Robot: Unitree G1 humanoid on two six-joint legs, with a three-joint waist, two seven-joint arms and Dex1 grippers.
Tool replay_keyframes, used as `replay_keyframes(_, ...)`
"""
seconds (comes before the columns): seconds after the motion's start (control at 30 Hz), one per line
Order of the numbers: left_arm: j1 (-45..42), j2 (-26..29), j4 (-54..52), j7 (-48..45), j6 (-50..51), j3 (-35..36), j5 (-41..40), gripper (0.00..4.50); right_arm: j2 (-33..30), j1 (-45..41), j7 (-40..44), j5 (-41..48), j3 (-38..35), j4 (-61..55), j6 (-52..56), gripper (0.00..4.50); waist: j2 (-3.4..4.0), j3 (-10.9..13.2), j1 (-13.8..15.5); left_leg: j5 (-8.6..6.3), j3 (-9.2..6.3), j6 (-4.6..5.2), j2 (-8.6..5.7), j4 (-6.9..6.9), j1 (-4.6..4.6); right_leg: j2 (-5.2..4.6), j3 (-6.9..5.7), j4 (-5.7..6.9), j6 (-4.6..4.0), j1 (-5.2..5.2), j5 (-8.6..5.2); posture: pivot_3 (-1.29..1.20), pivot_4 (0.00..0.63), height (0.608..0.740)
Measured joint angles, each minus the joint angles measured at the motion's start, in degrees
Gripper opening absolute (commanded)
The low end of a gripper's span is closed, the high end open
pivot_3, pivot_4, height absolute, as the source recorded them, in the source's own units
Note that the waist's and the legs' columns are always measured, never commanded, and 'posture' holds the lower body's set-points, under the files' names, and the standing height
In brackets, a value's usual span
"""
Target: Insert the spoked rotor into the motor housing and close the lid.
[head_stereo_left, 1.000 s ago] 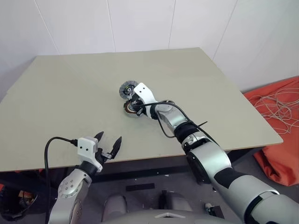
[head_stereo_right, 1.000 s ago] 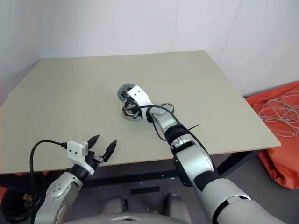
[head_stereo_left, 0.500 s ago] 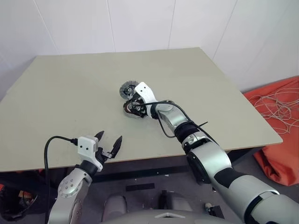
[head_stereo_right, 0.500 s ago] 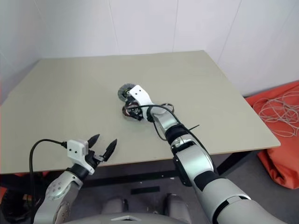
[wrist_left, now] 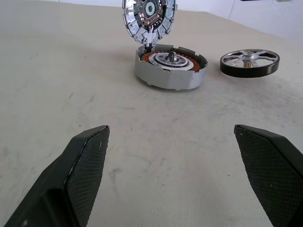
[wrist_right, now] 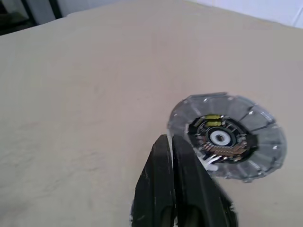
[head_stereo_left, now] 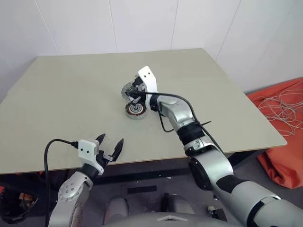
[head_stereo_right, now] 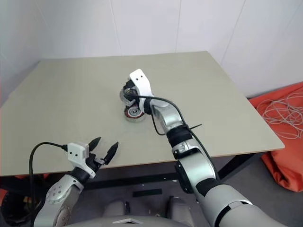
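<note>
Now the right gripper (wrist_right: 173, 189) has lifted off the housing (head_stereo_left: 135, 110) and hangs above it, fingers clenched on nothing. Its copper windings sit bare on the table (head_stereo_left: 71, 94), no rotor (wrist_left: 249, 61) inside; that lies just beside it. The lid (wrist_left: 149, 14) stands up behind. Likely the insert has yet to happen. The left gripper (head_stereo_left: 110, 147) waits released at the near edge

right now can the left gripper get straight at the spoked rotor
Probably yes. The left gripper stands open, and the spoked rotor lies flat on bare table, apart from the motor housing and its raised lid. Nothing lies between, though it looks a long reach.
</note>
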Motion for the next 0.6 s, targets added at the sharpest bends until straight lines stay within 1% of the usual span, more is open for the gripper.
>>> replay_keyframes(0.1, -0.03, 0.0, 0.01, 0.0, 0.0, -0.02, -0.01, 4.5, -0.01, 2.73, 0.43, -1.33, 3.48, -2.49, 2.29, 0.03, 0.0, 0.0, -0.02, 0.01, -0.02, -0.01, 0.0, 0.0, 0.01, 0.0, 0.0, 0.01, 0.09, -0.01, -0.05, 0.0, 0.0, 0.74)
replay_keyframes(0.17, -0.04, 0.0, 0.01, 0.0, 0.0, -0.02, -0.01, 4.5, 0.0, 3.0, 0.27, -2.13, 5.08, -2.65, 3.24, 0.03, 0.0, 0.0, -0.03, 0.02, -0.03, -0.03, 0.01, 0.0, 0.02, 0.0, 0.0, 0.01, 0.32, -0.01, -0.19, 0.0, 0.0, 0.74)
replay_keyframes(0.27, -0.07, -0.01, 0.01, 0.01, 0.01, -0.02, -0.04, 4.5, 0.16, 2.81, -1.01, -3.45, 5.92, -1.93, 3.11, 0.03, 0.0, 0.0, -0.04, 0.02, -0.03, -0.04, 0.0, 0.0, 0.04, 0.0, 0.0, 0.02, 0.33, 0.0, -0.19, 0.0, 0.0, 0.74)
replay_keyframes(0.4, -0.09, -0.03, 0.05, 0.0, 0.01, -0.02, -0.06, 4.5, 0.34, 1.02, -2.75, -4.37, 6.16, 3.02, 1.65, 0.03, 0.01, 0.01, -0.08, 0.02, -0.02, -0.04, 0.0, 0.0, 0.03, 0.0, 0.01, 0.01, 0.29, -0.01, -0.17, 0.0, 0.0, 0.74)
replay_keyframes(0.5, -0.08, -0.06, 0.24, -0.01, -0.02, 0.01, -0.07, 4.5, 0.49, -0.8, -3.86, -4.81, 6.07, 6.73, 0.02, 0.03, 0.01, 0.01, -0.09, 0.02, -0.02, -0.04, 0.0, 0.0, 0.02, 0.0, 0.0, 0.01, 0.01, -0.02, -0.01, 0.0, 0.0, 0.74)
replay_keyframes(0.6, -0.07, -0.23, 0.56, -0.03, -0.21, 0.02, -0.08, 4.5, 0.89, -2.97, -4.81, -5.06, 5.4, 11.42, -2.31, 0.03, 0.01, 0.01, -0.12, 0.02, -0.02, -0.04, 0.0, 0.0, 0.02, 0.0, 0.0, 0.01, 0.01, -0.02, 0.0, 0.0, 0.0, 0.74)
